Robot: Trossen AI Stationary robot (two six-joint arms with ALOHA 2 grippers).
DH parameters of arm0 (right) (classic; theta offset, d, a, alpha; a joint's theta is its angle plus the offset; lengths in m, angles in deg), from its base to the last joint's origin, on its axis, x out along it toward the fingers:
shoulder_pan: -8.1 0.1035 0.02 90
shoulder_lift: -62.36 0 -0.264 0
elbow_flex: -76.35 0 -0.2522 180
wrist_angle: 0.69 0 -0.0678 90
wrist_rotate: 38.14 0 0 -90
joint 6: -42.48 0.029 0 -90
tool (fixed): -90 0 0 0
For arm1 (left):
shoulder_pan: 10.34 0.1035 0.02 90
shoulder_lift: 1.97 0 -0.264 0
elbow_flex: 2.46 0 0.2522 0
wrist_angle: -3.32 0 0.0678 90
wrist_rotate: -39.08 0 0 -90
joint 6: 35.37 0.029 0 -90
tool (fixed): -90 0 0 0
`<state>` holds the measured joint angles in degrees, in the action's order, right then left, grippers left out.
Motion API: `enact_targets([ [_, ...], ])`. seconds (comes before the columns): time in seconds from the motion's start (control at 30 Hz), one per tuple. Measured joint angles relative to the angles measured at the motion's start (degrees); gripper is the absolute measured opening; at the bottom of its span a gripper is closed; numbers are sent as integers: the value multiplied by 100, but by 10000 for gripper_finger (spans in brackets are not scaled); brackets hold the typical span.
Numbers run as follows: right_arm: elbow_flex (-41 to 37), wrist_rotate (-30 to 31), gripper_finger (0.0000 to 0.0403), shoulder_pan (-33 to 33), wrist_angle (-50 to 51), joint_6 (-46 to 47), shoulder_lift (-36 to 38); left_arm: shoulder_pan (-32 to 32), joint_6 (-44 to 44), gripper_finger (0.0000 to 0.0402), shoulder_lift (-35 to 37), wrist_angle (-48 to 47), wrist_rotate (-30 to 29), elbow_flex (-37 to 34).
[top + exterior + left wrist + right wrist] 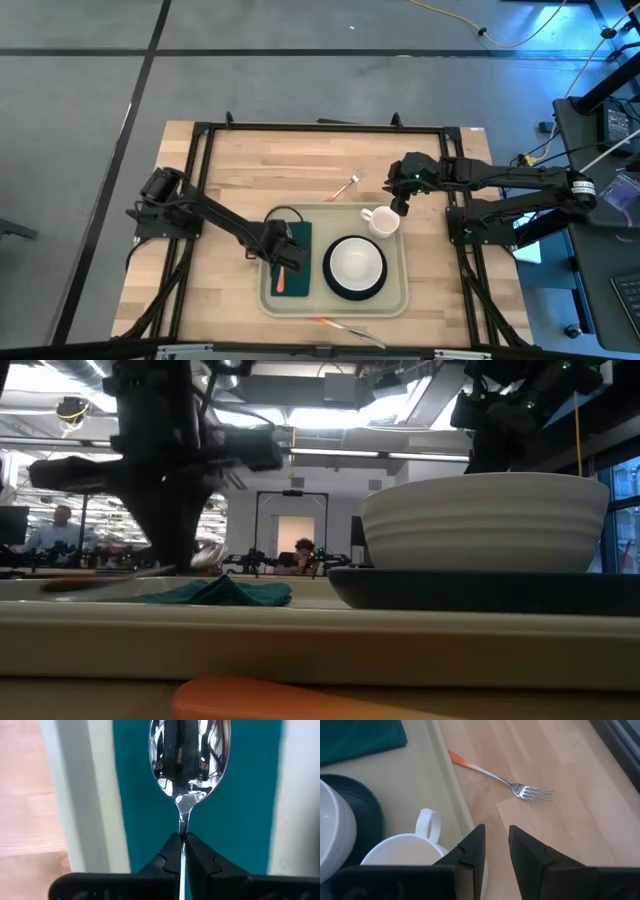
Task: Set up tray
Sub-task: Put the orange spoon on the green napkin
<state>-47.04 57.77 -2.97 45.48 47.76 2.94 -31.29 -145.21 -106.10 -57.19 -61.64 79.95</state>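
**A:** From overhead, where does the tray sit?

**B:** The tray [400, 290] lies on the wooden counter [240, 170], near its front edge. On it are a green napkin [300, 262], a white bowl [355, 265] on a dark plate [330, 283], and a white mug [380, 221] at the far right corner. The left hand [284, 262] is over the napkin, pinched on a spoon [281, 281] with an orange handle. The right hand [404, 207] hovers just beyond the mug, by the tray's far rim. A fork [347, 186] lies on bare wood behind the tray; another orange-handled utensil [340, 326] lies in front of it.

**A:** And level with the counter?

**B:** The tray rim crosses the frame; napkin [215, 593] to the left, bowl [485, 520] on plate [480, 588] to the right. Dark arms hang above both. People sit in the room behind.

**A:** The left wrist camera?

**B:** The left hand [182, 851] is shut tight on the spoon's thin neck, its bowl [189, 755] above the napkin [135, 795], with the tray's pale floor on either side.

**A:** The right wrist camera?

**B:** The right hand [496, 845] stands partly parted, gripping nothing, above the tray's rim [451, 785] beside the mug [410, 847]. The fork [505, 780] lies apart on the wood.
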Motion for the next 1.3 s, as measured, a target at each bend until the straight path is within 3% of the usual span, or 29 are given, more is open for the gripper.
enact_targets([
  [1.3, 0, -13, 90, 0, 9, -119, 2, 9, -92, 28, -189, -25, 11, -2],
])
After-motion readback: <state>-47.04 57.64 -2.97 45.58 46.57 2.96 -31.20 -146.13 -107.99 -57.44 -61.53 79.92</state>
